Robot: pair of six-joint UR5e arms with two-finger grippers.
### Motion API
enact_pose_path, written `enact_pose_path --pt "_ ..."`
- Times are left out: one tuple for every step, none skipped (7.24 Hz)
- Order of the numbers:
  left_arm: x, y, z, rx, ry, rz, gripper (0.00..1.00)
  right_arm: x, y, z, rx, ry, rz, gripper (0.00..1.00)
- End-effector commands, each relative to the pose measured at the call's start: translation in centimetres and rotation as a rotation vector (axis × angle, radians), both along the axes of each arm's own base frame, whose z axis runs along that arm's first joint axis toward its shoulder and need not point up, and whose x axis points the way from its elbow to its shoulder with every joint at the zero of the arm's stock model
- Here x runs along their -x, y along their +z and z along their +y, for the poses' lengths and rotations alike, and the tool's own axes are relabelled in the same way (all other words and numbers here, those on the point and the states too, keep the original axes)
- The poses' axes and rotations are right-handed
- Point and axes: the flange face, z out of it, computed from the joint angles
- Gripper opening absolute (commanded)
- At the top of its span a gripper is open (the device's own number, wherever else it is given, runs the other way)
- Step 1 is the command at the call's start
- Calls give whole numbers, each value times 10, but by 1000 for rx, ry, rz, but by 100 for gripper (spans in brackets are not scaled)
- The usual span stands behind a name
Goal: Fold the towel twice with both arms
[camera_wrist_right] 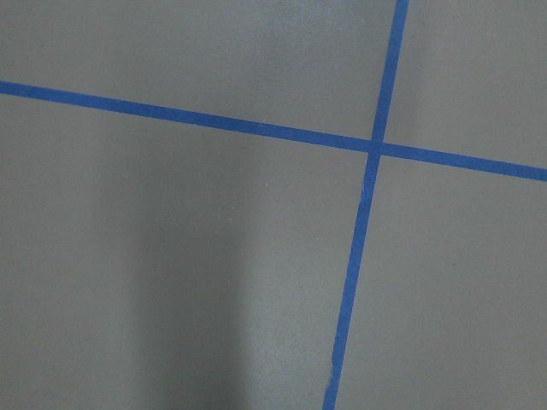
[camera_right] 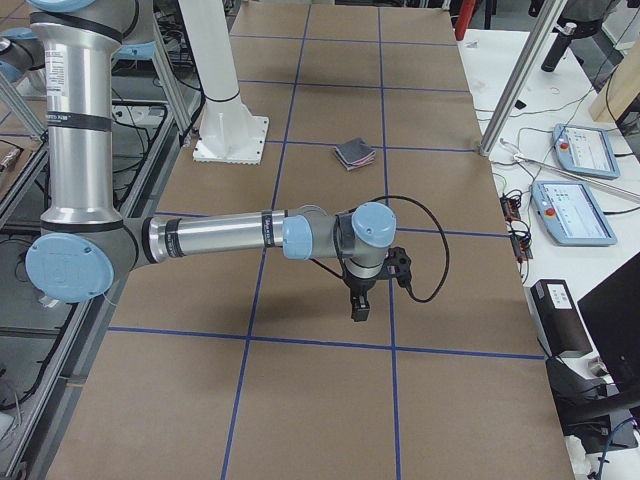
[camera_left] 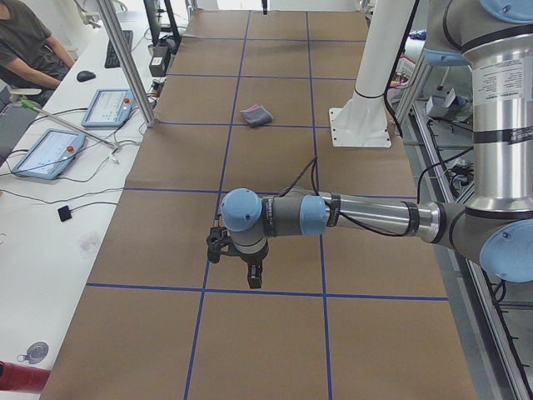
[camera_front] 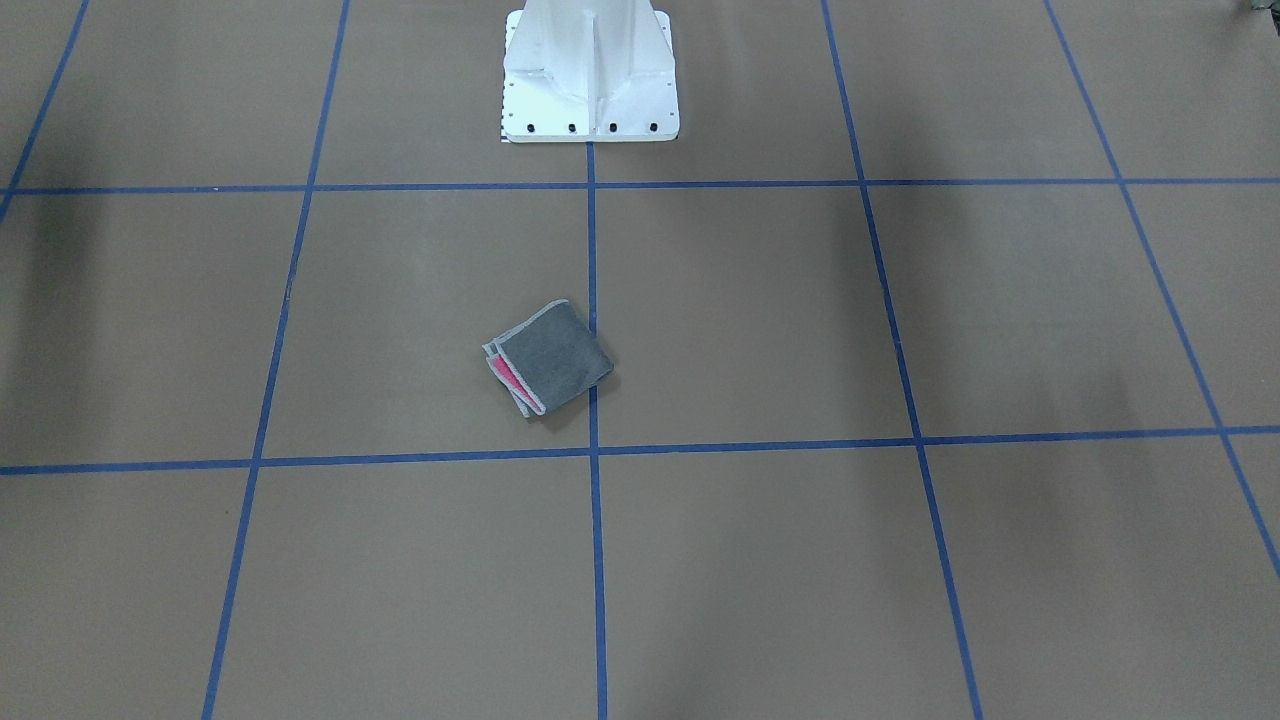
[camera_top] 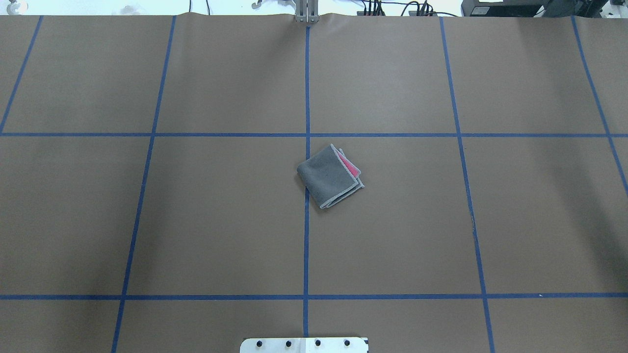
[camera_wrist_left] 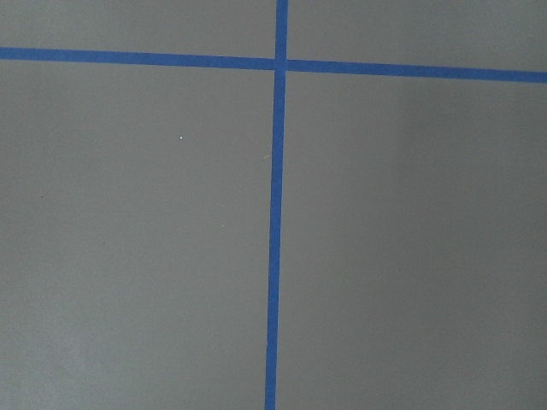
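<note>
item: left tool (camera_left: 250,275), lower centre of the left-end view, nearest that camera. it hangs above bare tabletop (camera_left: 275,342) close to a tape line (camera_left: 275,294). whether its jaws are spread or pressed together cannot be told from here; its own wrist view shows only paper and tape.

item: right tool (camera_right: 357,310), centre of the right-end view, likewise over bare paper. jaw state cannot be told.

item: white pedestal base (camera_top: 304,344), bottom edge of the overhead view.

item: towel (camera_top: 328,176), farther on, centre of the overhead view, lying across the middle tape line and mostly to its right, well apart from both tools. compact stack of layers, dark grey face up, pink strip and pale border showing along its right edge.

step: judging by the layers, both folds look done, with the arms drawn clear.

next move: probably none on the cloth. if any, squaring the splayed edges would call for a light, low pinch at a corner.
</note>
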Motion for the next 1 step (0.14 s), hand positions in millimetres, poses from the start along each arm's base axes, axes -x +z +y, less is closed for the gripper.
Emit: enact_pose_path --pt "0 -2 1 -6 1 -1 100 0 4 4 8 -1 1 100"
